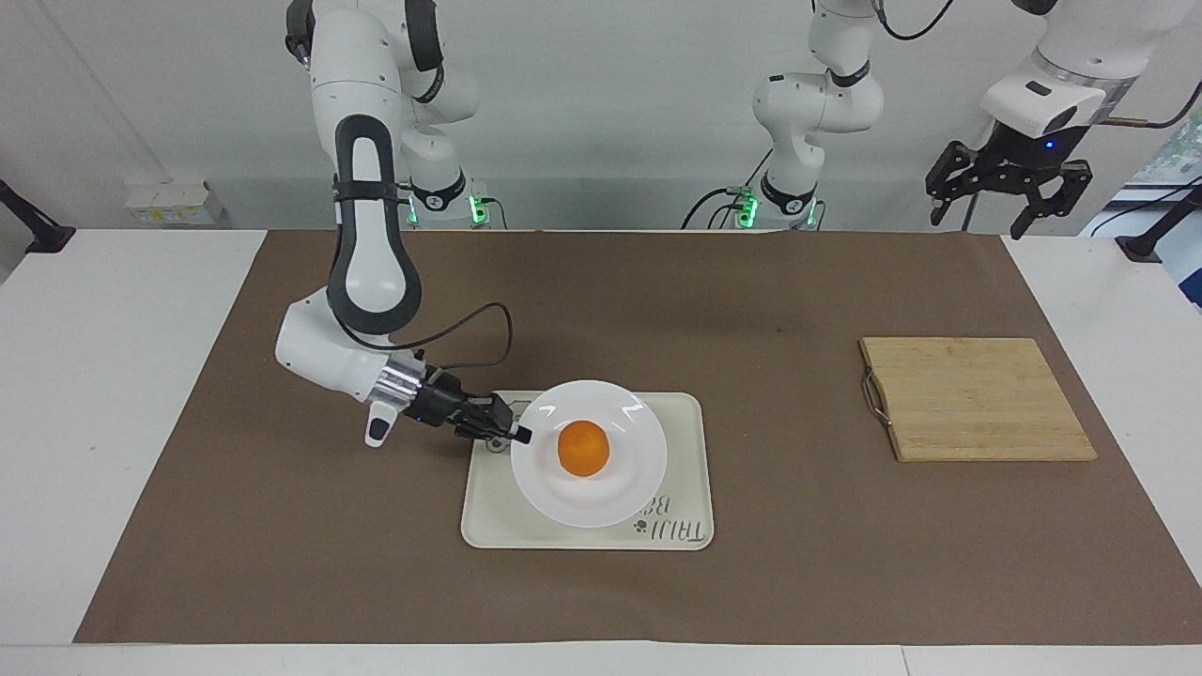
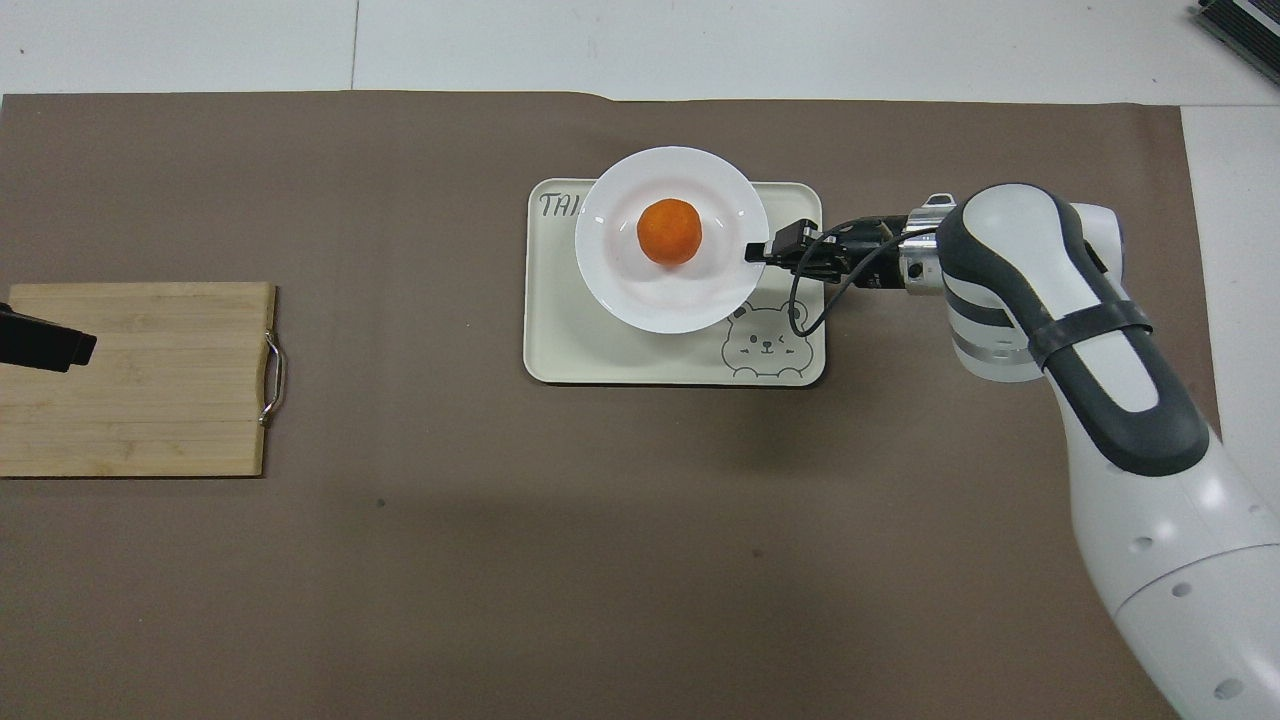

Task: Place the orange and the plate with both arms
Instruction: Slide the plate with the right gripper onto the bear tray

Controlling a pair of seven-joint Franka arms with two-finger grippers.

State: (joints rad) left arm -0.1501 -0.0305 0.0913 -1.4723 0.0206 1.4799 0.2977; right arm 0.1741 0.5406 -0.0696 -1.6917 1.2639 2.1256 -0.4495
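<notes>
Brown mat (image 1: pixel 282 526) spread over white table (image 1: pixel 113 394). Cream tray (image 1: pixel 582 535) at the middle, below the held plate (image 1: pixel 624 488) with the orange (image 1: pixel 583 448) at its centre. Right gripper (image 1: pixel 519 435) clamped on the plate's rim at the side toward the right arm's end. Wooden cutting board (image 1: pixel 977 399) flat toward the left arm's end, well apart from the tray. Left gripper (image 1: pixel 1007 208) idle with fingers spread, raised above that end, over the board.

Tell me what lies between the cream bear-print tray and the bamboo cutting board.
Only bare brown mat lies between the cream bear-print tray and the bamboo cutting board, clearest in the overhead view.
</notes>
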